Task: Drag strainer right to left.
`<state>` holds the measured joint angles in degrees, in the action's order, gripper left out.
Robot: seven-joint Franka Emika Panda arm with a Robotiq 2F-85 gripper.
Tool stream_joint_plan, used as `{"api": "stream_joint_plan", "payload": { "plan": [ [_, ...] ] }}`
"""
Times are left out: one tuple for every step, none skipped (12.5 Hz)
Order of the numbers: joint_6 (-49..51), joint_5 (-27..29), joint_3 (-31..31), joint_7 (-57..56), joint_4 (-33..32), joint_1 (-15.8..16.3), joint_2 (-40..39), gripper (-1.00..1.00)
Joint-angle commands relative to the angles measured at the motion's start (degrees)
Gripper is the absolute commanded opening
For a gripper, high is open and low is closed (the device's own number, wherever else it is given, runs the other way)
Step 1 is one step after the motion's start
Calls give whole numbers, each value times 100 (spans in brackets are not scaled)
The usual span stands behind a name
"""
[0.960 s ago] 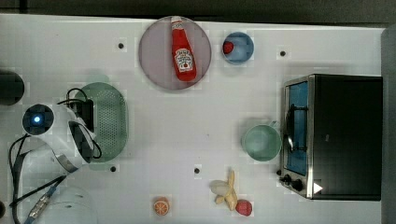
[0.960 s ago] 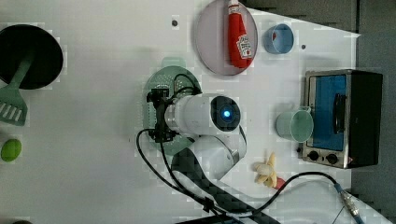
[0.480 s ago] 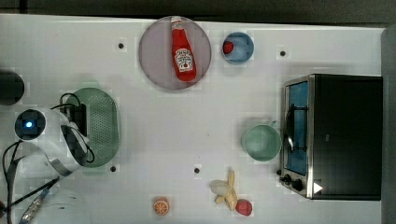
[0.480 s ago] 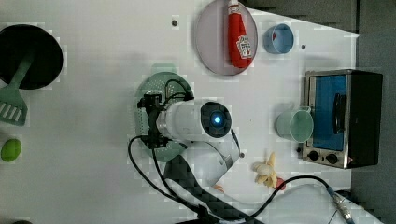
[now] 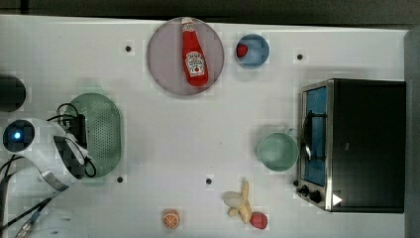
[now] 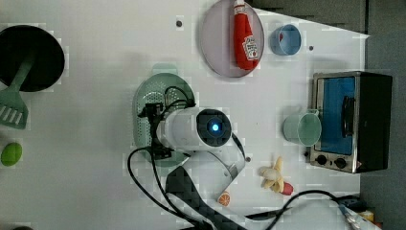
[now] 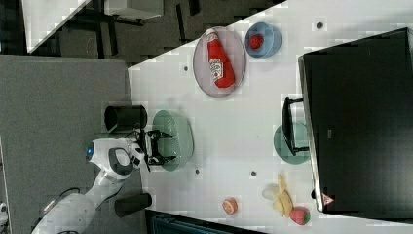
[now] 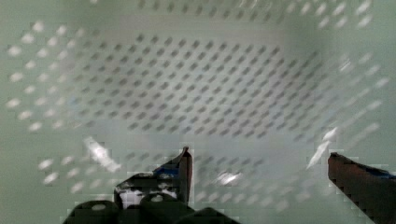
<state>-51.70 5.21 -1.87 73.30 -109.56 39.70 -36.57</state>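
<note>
Strainer (image 5: pixel 101 131), pale mint-green and full of small holes, lies on the white table (image 5: pixel 163 139) well away from the toaster oven (image 5: pixel 354 144), toward the top view's left end of the table, with the green cup (image 5: pixel 276 151) just beside the oven door and far from it. The gripper (image 7: pixel 157 146) stands inside the strainer's bowl with its fingers (image 8: pixel 184 170) spread wide apart and nothing between them; the wrist view shows the two dark tips close over the perforated floor, which the overhead cameras hide under the white arm. The right view shows the spread jaws from the side, along with a black cylinder (image 7: pixel 125 118) just beyond the strainer's far rim. The left view takes in things farther from the oven than the strainer: a black pan (image 6: pixel 31 57), a green spatula (image 6: pixel 13 103) and a lime (image 6: pixel 10 154). Compared with a second earlier, the strainer and the arm have shifted farther from the oven, toward the top view's left, while the jaws stayed wide. Between strainer and oven lie a mauve plate (image 5: pixel 166 62) bearing a ketchup bottle (image 5: pixel 194 53), a blue bowl (image 5: pixel 257 52) with a strawberry, a banana (image 5: pixel 240 202) and an orange slice (image 5: pixel 171 218). Dark flooring shows at the upper left in the right view.
</note>
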Motion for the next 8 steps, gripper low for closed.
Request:
{"api": "stream_joint_plan", "payload": {
  "plan": [
    [734,-37,348,-1508,76,-152,1073,100],
    [1010,-37,500,-2063,63,-156,1409,100],
    [1320,-37,680,-2557,53,-166,1752,100],
    [1612,-37,883,-2955,54,-176,2096,100],
    [1839,-37,1093,-3308,57,-188,2432,100],
    [2102,-42,1330,-3586,58,-205,2757,100],
    [2353,-53,1579,-3898,67,-219,3077,100],
    [2606,-112,1845,-4216,82,-227,3390,100]
  ]
}}
